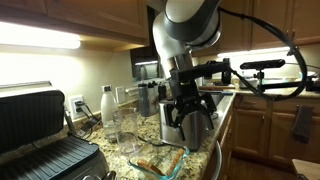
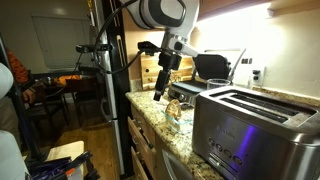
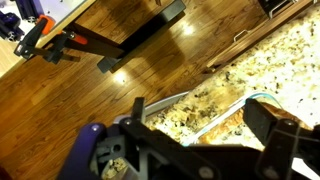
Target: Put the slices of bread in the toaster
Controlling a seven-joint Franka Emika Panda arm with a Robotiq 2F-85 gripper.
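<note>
One gripper (image 1: 185, 110) hangs mid-frame, jaws spread wide. Below it lie the slices of bread (image 1: 160, 158). Lower right sits the toaster (image 2: 250, 122).

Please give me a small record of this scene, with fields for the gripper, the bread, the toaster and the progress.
gripper: jaws open, holding nothing, above the glass dish
slices of bread: lying in the glass dish on the counter
toaster: on the counter, no bread showing in its slots
progress: no slice picked up yet
</note>
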